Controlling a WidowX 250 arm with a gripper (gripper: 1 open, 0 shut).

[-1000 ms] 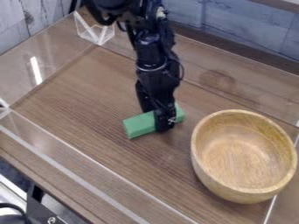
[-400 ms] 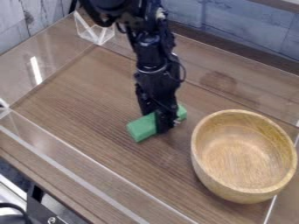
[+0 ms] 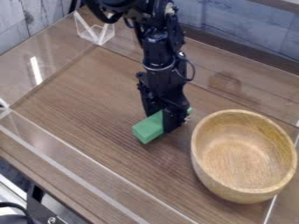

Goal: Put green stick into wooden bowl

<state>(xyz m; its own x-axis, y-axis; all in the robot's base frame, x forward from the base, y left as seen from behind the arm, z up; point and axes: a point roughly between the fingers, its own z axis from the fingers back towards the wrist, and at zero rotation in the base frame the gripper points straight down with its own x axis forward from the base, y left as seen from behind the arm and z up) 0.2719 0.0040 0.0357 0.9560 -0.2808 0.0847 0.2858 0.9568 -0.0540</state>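
The green stick (image 3: 149, 129) is a small bright green block, tilted, with its middle between the fingers of my gripper (image 3: 165, 117) and its lower end just above or touching the wooden tabletop. The gripper points straight down and is shut on the stick. The black arm rises from it toward the top of the view. The wooden bowl (image 3: 243, 154), round, light tan and thick-rimmed, sits to the right of the gripper, apart from it, with nothing inside.
A clear plastic wall (image 3: 52, 144) fences the dark wood tabletop along the left and front. A white wire-like frame (image 3: 93, 33) stands at the back left behind the arm.
The gripper has shut on the green stick and shifted a little right and up with it. The stick now hangs tilted instead of lying flat.
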